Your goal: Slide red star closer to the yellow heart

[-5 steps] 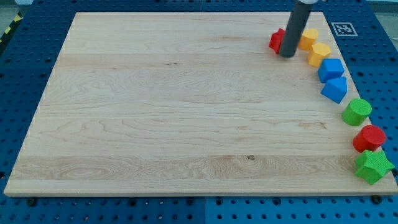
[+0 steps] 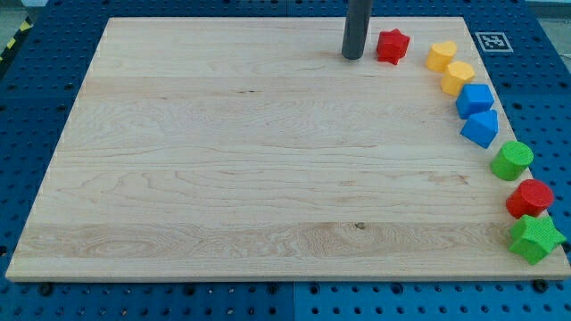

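The red star lies near the top edge of the wooden board, right of centre. The yellow heart lies a short gap to its right, not touching it. My tip rests on the board just left of the red star, with a small gap between them. The dark rod rises out of the view's top.
Down the board's right edge run a second yellow block, a blue cube, another blue block, a green cylinder, a red cylinder and a green star. A blue pegboard surrounds the board.
My tip has moved left, from the red star's right side to its left side. The red star, half hidden before, now shows fully and sits slightly higher in the view.
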Controlling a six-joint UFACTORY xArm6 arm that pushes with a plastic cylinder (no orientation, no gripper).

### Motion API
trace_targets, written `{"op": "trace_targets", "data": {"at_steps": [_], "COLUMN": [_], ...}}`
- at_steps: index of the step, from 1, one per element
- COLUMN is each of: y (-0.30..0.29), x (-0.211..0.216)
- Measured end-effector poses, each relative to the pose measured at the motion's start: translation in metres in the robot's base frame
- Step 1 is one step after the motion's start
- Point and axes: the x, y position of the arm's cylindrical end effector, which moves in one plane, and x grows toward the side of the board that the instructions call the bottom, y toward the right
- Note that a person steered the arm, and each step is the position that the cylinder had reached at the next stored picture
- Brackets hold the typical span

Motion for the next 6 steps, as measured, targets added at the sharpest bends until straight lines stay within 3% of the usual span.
{"op": "trace_targets", "data": {"at_steps": [2, 4, 6], "y": [0.01, 0.01, 0.024], "x": [0.0, 0.04, 0.009]}}
